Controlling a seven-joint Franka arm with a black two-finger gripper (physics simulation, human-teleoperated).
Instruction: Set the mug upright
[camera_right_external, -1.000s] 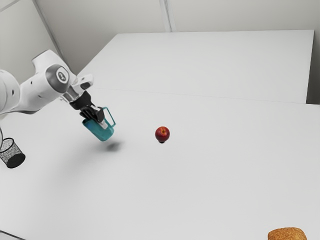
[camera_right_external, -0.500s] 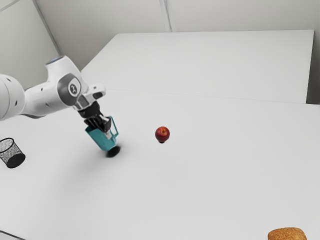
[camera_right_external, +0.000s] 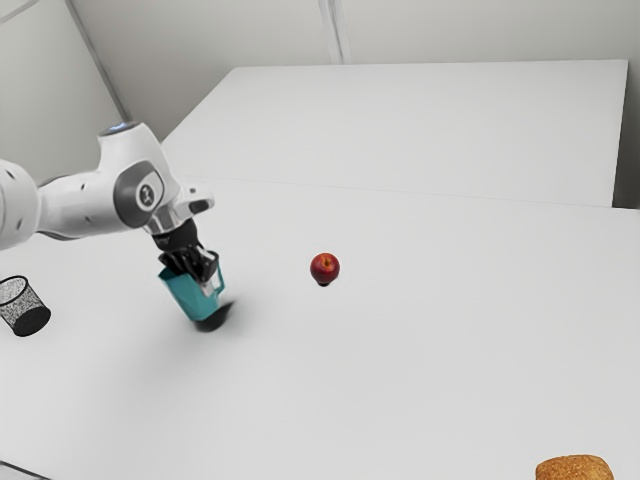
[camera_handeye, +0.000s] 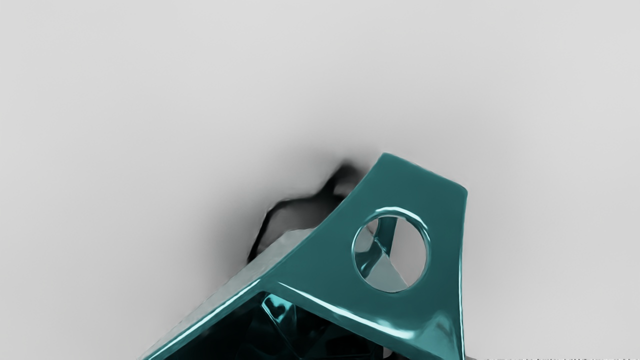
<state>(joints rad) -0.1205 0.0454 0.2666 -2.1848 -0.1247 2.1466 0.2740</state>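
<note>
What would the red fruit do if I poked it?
The red fruit would probably roll, because it looks round. Its smooth skin might make it a bit slippery, and its plump, even shape suggests it would feel firm, not floppy.

Glossy teal mug (camera_right_external: 186, 295), tilted, gripped in claw (camera_right_external: 204, 276); mouth up toward exterior view's left, handle toward right; base low, perhaps touching surface (camera_right_external: 400, 350).

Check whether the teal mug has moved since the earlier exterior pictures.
Yes: the teal mug has moved down the exterior view. Judged against the unmoved red fruit, it is now clearly lower than before.
</note>
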